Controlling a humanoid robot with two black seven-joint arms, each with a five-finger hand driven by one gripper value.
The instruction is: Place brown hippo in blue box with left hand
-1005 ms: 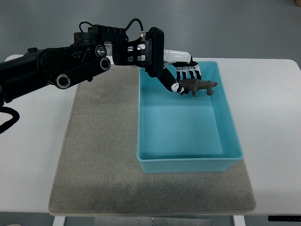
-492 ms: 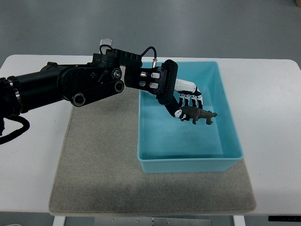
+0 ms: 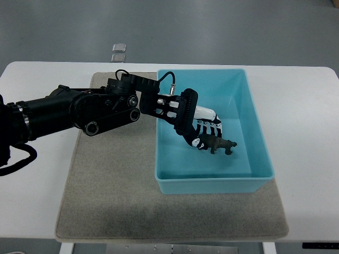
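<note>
Robot hand grips hippo — contact unclear.

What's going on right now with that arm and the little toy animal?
Left hand inside the blue box, fingers closed on the brown hippo. Hippo low in the box, not released. Right hand out of view. Nothing in the way.

Hippo inside box, on mat
</note>
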